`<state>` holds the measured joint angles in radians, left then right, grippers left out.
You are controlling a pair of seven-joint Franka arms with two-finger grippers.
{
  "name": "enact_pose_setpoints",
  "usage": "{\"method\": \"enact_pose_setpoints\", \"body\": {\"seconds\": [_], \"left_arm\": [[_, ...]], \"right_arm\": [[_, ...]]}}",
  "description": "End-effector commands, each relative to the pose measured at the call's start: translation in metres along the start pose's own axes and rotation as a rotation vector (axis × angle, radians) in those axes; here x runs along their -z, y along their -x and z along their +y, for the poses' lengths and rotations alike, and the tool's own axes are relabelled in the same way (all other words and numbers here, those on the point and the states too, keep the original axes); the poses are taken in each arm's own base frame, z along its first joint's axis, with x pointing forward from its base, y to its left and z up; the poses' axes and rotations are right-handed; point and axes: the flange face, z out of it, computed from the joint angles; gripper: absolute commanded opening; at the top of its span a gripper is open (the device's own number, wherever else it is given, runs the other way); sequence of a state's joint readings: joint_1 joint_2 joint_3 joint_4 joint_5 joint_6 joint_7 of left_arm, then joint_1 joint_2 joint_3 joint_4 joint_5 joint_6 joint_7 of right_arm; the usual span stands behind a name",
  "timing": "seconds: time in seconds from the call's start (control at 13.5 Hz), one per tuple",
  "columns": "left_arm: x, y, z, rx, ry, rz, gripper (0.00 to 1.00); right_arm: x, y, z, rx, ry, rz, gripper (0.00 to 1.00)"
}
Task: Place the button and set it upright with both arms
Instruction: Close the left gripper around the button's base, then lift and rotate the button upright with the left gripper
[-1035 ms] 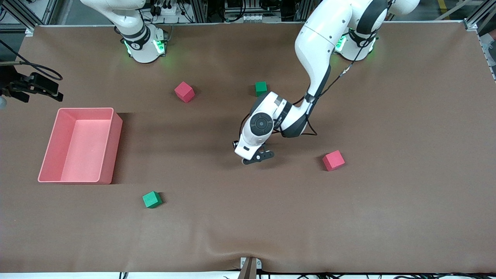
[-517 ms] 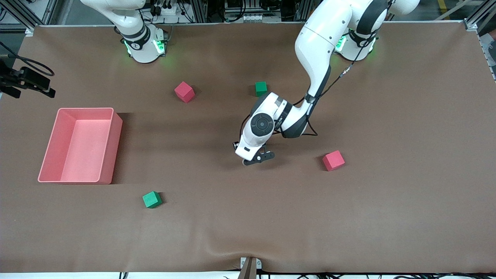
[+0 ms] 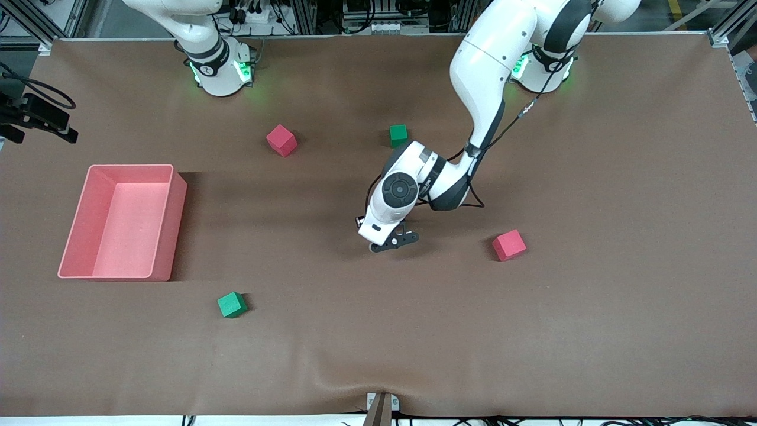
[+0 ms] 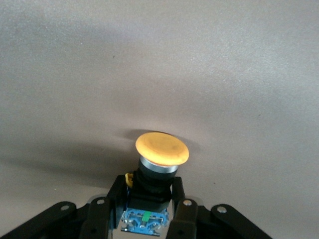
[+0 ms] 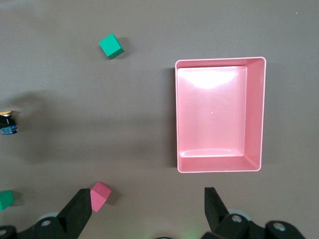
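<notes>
The button (image 4: 162, 148) has a round orange cap, a black body and a bluish rear. My left gripper (image 4: 148, 187) is shut on its black body, with the cap pointing away from the wrist, low over the brown mat. In the front view the left gripper (image 3: 393, 241) is over the middle of the table and hides the button. The button also shows at the edge of the right wrist view (image 5: 7, 124). My right gripper (image 5: 147, 209) is open and empty, high over the table beside the pink bin (image 5: 219, 167).
The pink bin (image 3: 168, 225) stands toward the right arm's end. A red cube (image 3: 281, 139) and a green cube (image 3: 398, 135) lie near the bases. Another red cube (image 3: 508, 245) lies beside the left gripper. A green cube (image 3: 231, 305) lies nearer the front camera.
The right arm's black hand at the edge of the front view has drifted toward the table's end and the bases. The left gripper has stayed almost still with the button.
</notes>
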<state>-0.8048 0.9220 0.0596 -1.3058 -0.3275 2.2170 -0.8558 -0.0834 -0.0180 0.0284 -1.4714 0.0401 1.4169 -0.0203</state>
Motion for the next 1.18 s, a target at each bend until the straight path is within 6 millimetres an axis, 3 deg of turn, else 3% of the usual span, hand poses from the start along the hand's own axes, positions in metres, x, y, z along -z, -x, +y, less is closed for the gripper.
{"method": "enact_pose_setpoints", "body": {"seconds": [0.0, 0.15, 0.44, 0.59, 0.67, 0.96, 1.11], "left_arm": [[0.004, -0.003, 0.005, -0.019, 0.007, 0.028, 0.04], [0.012, -0.006, 0.004, -0.016, 0.009, 0.032, 0.0], [0.056, -0.008, 0.011, -0.029, 0.033, 0.085, 0.0], [0.068, -0.005, 0.012, -0.029, 0.019, 0.121, 0.1], [0.077, -0.005, 0.013, -0.022, 0.007, 0.158, 0.1], [0.105, 0.027, 0.034, 0.079, -0.008, 0.291, 0.07], [0.1, 0.055, 0.048, 0.145, -0.024, 0.382, 0.06]], "right_arm": [[0.006, 0.006, 0.0, -0.005, -0.005, 0.0, 1.0], [0.006, 0.006, 0.002, -0.008, -0.008, 0.0, 1.0], [0.006, 0.006, 0.006, -0.013, -0.007, -0.001, 1.0], [0.006, 0.007, 0.009, -0.017, -0.003, -0.003, 1.0], [0.006, 0.007, 0.008, -0.015, 0.002, -0.003, 1.0], [0.005, 0.007, 0.016, 0.059, 0.008, -0.009, 1.0], [0.003, 0.009, 0.016, 0.122, 0.006, -0.028, 1.0]]}}
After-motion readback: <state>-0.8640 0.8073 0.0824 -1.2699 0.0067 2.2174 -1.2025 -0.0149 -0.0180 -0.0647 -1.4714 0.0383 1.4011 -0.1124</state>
